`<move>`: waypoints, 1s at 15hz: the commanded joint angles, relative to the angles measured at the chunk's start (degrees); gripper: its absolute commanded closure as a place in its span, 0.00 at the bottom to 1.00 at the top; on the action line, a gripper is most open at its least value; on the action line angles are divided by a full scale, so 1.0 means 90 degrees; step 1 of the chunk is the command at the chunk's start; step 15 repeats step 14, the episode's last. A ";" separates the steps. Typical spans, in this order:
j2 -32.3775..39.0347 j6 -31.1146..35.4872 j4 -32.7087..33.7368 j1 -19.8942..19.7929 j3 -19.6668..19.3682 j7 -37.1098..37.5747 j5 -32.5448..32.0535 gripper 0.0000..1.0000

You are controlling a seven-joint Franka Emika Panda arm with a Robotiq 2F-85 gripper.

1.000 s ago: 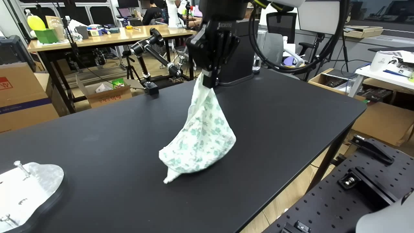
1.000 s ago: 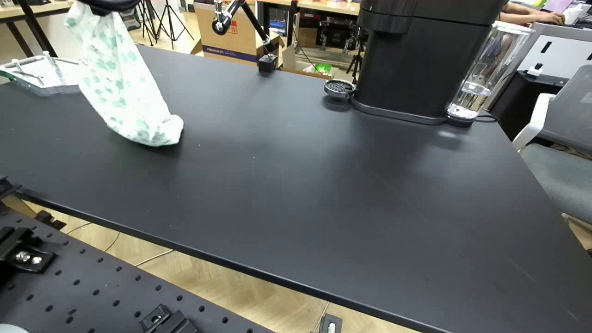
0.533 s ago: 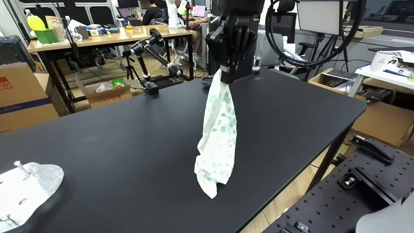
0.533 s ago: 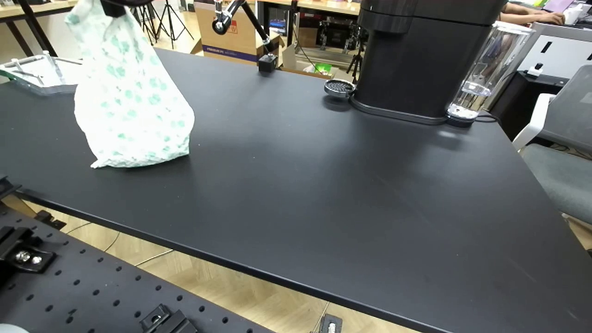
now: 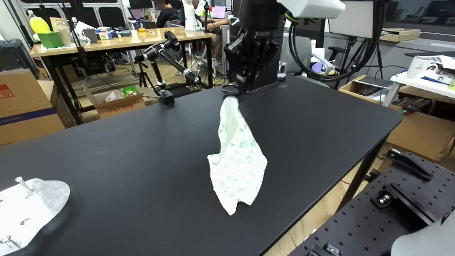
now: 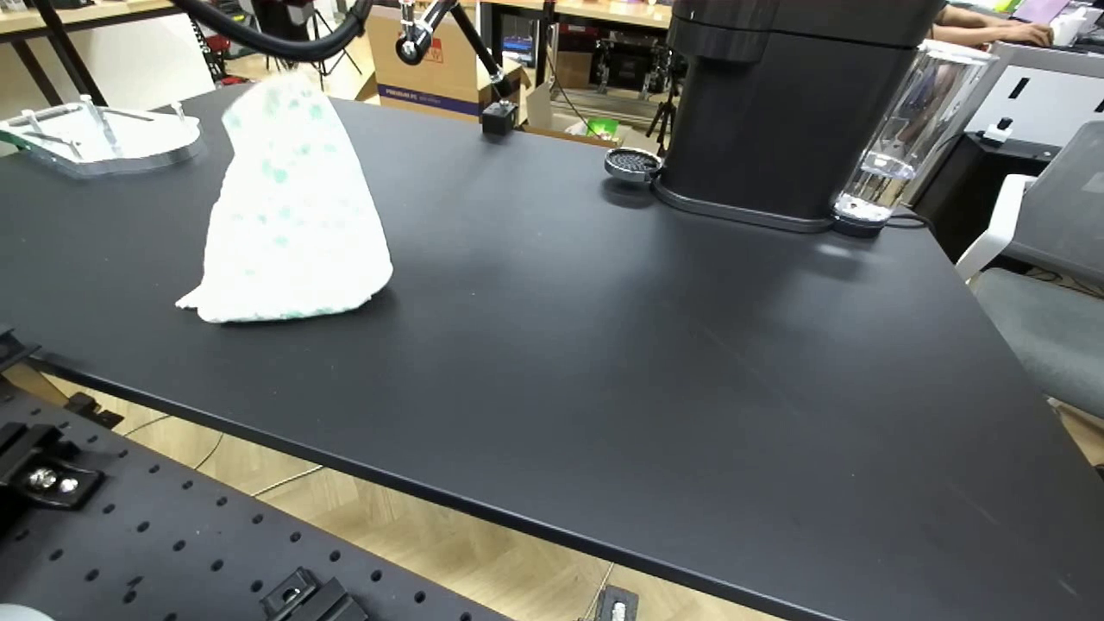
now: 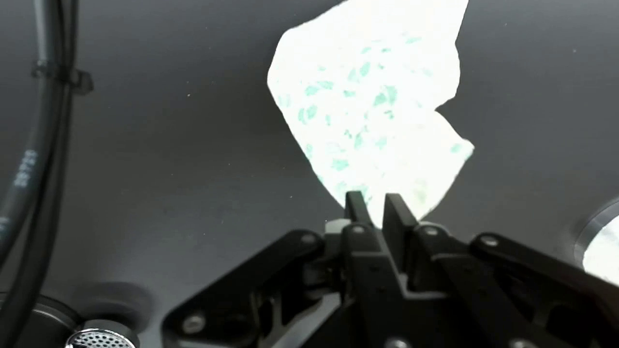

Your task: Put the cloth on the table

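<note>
Near the peaked white, green-patterned fabric cloth (image 5: pixel 237 163), the black two-fingered gripper (image 7: pixel 375 196) stands parted, empty; I'd lift away without snagging.

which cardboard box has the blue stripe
The tall box at the left edge of an exterior view, with a red mark above its stripe; the open box to its right and the boxes at right show none.

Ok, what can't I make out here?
Cloth: cut off by the wrist view's top edge.
Its underside: hidden by the cloth in both exterior views; contact with the table unclear.
Plate: cut off by the left edge in an exterior view.
Machine: cut off by the top edge in an exterior view.
</note>
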 commanded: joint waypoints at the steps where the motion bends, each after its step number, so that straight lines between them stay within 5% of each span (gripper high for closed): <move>1: 0.0311 0.0395 0.0004 -0.0161 -0.0084 0.0371 -0.0164 0.52; 4: 0.0333 0.0334 0.0003 -0.0241 -0.0126 0.0424 -0.0166 0.32; 8: 0.0039 -0.0762 0.0019 -0.0164 -0.0225 0.0423 0.0006 0.05; 12: -0.0324 -0.2664 0.0058 -0.0110 -0.0364 0.0384 0.0341 0.00; 15: -0.0517 -0.3260 0.0066 -0.0171 -0.0345 0.0423 0.0339 0.00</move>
